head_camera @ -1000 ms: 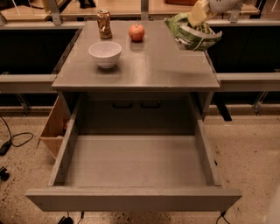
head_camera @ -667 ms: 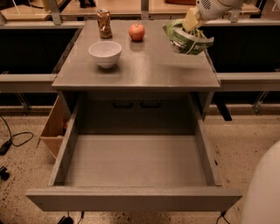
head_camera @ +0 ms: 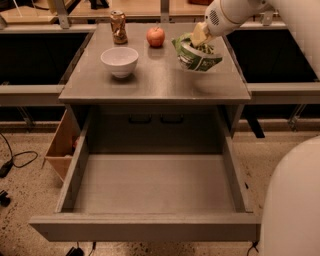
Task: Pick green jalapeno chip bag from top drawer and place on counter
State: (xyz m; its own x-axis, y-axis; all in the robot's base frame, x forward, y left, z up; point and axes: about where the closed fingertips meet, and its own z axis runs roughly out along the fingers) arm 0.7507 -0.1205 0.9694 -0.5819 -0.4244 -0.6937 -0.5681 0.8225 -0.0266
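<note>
Above counter, right edge near back corner: my gripper, letting go of green jalapeno chip bag. Step, I judge: placing. Next: finish the release.

Speckled floor, pale wooden tabletop behind, dim light.

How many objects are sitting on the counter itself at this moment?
3: a white bowl front left, a can back left, an apple back centre. The green jalapeno chip bag hangs in the gripper over the right side of the counter.
</note>
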